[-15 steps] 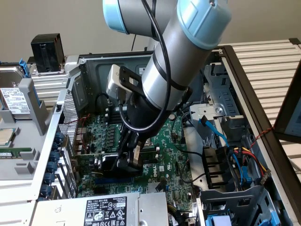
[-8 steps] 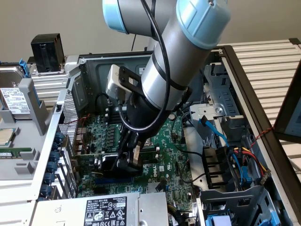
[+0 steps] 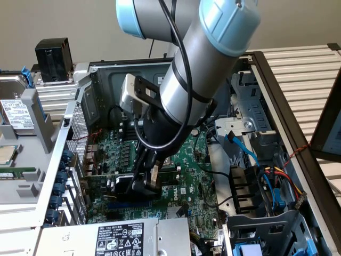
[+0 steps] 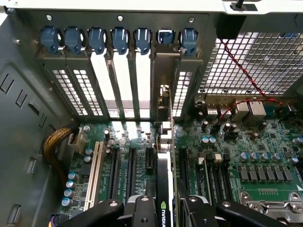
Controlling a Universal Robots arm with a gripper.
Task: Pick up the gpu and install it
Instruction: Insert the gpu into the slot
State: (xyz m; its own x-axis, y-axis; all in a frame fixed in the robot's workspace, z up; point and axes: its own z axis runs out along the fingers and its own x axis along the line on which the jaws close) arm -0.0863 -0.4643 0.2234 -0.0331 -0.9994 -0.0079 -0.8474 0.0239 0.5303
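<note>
Wrist view has our gripper (image 4: 165,215) clamped on the gpu (image 4: 163,187), which stands on edge at a motherboard (image 4: 265,189) slot with its bracket against the rear opening. To seat it well, we judge the card should be held upright and pressed down evenly — no twisting. Readable: an NVIDIA logo on the card, and Dell on the power supply label (image 3: 120,240).

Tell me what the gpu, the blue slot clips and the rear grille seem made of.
The gpu: green laminate board, probably fibreglass; matte black cooler, likely plastic. The blue slot clips: moulded plastic, soft sheen. The rear grille: bare grey sheet metal, punched holes.
</note>
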